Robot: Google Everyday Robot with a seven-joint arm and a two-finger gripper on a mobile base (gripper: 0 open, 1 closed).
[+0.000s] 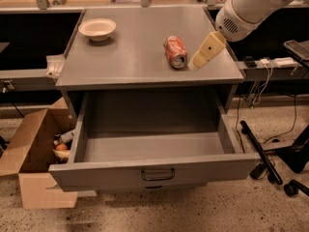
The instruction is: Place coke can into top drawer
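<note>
Hovering beside the coke can point(175, 52), the end effector point(198, 63) hides its grip state; top drawer point(106, 170) open.

It looks like a robotics lab or workshop. A grey metal desk point(135, 57) stands on a speckled floor point(203, 211), with loose cables point(256, 88) right, a cardboard box point(29, 149) left and an end effector point(199, 61) over the desk's right side.
</note>
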